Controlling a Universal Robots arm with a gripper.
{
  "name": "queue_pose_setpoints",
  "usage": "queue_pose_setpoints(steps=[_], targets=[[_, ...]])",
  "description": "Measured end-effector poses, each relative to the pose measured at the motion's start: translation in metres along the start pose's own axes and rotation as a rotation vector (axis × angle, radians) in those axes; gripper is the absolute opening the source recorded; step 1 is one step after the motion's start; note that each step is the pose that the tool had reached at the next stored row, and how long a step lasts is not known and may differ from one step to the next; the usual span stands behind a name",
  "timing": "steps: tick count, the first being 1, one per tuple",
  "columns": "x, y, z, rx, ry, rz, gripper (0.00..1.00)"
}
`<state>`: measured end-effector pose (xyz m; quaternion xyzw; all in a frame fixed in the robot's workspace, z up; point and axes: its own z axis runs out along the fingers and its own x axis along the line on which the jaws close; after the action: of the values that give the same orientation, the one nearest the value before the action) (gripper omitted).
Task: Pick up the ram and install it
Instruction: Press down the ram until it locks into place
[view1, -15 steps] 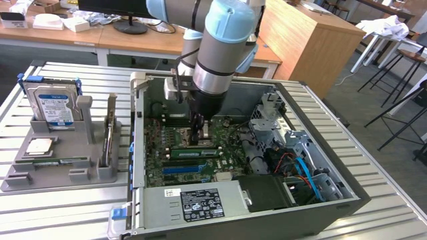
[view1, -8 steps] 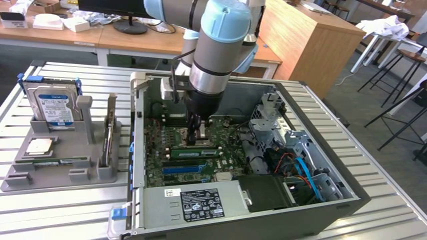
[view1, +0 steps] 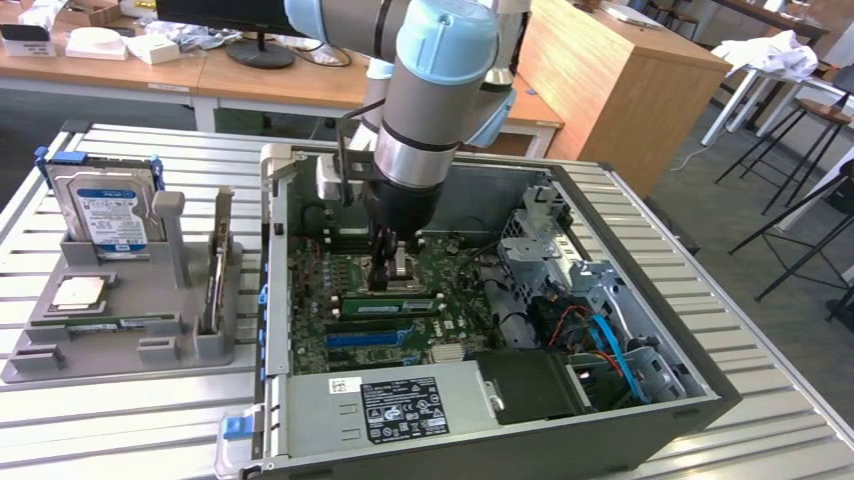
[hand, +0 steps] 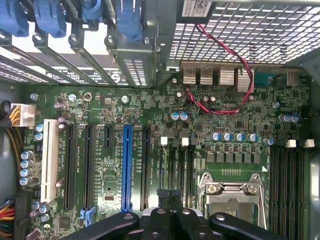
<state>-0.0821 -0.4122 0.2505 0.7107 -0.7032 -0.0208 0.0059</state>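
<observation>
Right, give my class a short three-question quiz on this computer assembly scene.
1. True or false: the black gripper is down inside the open dark computer case.
2. What stands in the grey plastic holder? A) blue-labelled silver hard drive B) mug C) keyboard
3. Fill in: on the green motherboard, the long slot between black slots is coloured ___.
Key: 1 true; 2 A; 3 blue, the blue slot.
</observation>
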Motion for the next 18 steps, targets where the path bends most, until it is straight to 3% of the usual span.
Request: queue_pose_setpoints(steps=[8, 18], targets=[[0.0023, 0.0, 0.0001, -0.0001, 0.0001, 0.0, 0.1], [0.0025, -0.0003, 0.0077, -0.0001, 0.0001, 0.0, 0.1]])
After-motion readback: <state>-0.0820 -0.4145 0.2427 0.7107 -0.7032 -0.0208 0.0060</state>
